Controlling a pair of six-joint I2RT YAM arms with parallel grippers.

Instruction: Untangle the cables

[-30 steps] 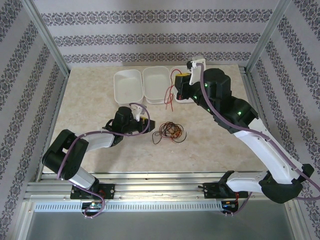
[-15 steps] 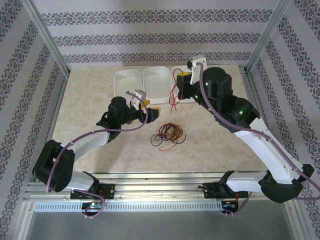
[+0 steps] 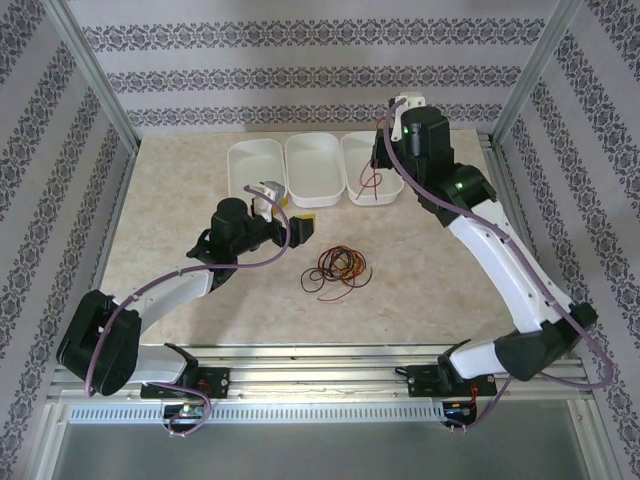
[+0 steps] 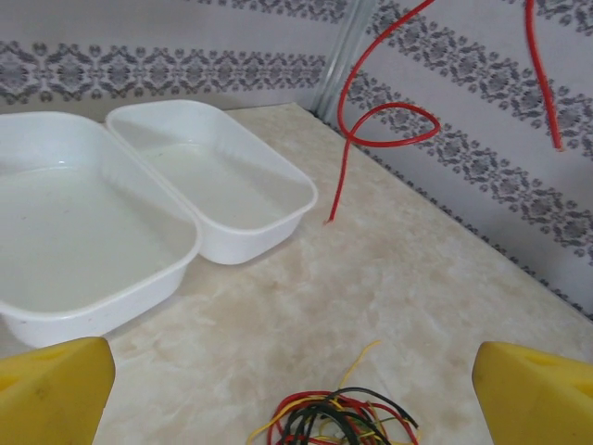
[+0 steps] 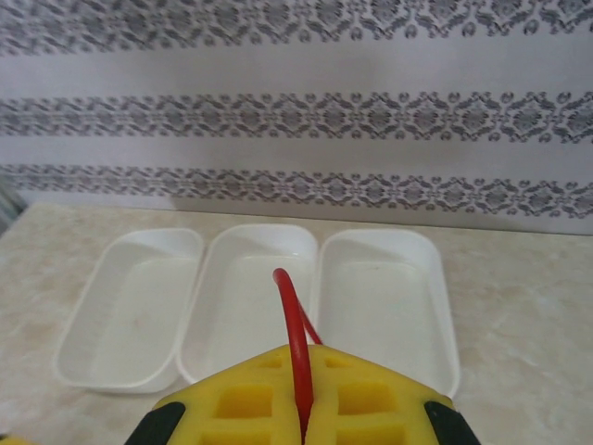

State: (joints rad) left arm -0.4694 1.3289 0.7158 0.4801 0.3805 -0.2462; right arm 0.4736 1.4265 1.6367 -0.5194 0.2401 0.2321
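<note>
top external: thin, curly, multicoloured cables (image 3: 338, 268)

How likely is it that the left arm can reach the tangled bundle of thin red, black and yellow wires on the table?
Probably yes. The left pincer stands open near the tangled bundle of thin red, black and yellow wires, with only bare beige tabletop between them.

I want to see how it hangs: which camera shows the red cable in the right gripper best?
Left wrist view: the red cable hangs large, its loop and loose end plain. Right wrist view: a short stretch pinched in the right gripper. Top view: a thin thread over the rightmost tray.
</note>
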